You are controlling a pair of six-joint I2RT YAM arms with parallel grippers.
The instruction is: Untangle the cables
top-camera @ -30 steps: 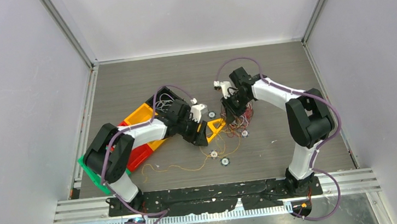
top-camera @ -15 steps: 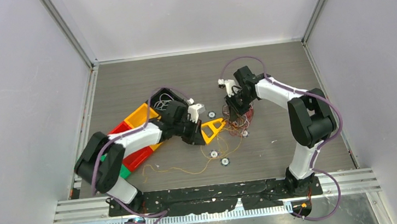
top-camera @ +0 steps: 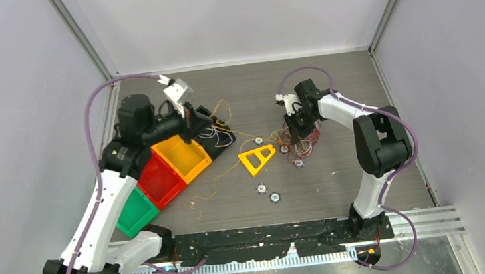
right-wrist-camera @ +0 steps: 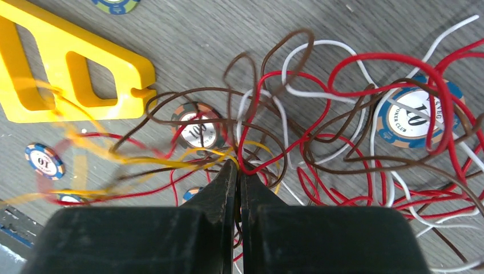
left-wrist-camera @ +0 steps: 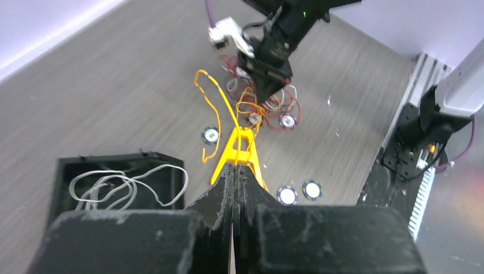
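1. Left gripper (left-wrist-camera: 234, 170) hangs above the black bin (left-wrist-camera: 61, 171), jaws clenched. They pinch the yellow-orange strand (left-wrist-camera: 218, 94) that arcs away beyond the tips.
2. Right gripper (right-wrist-camera: 237, 166) is down at the cables (top-camera: 299, 142), jaws clenched on red and yellow strands of the tangle.
3. The tangle lies on the table (top-camera: 329, 88), just beside a yellow triangle (right-wrist-camera: 128, 71) and draped over poker chips (right-wrist-camera: 419, 123).
4. White wires (left-wrist-camera: 114, 185) lie coiled inside the black bin.
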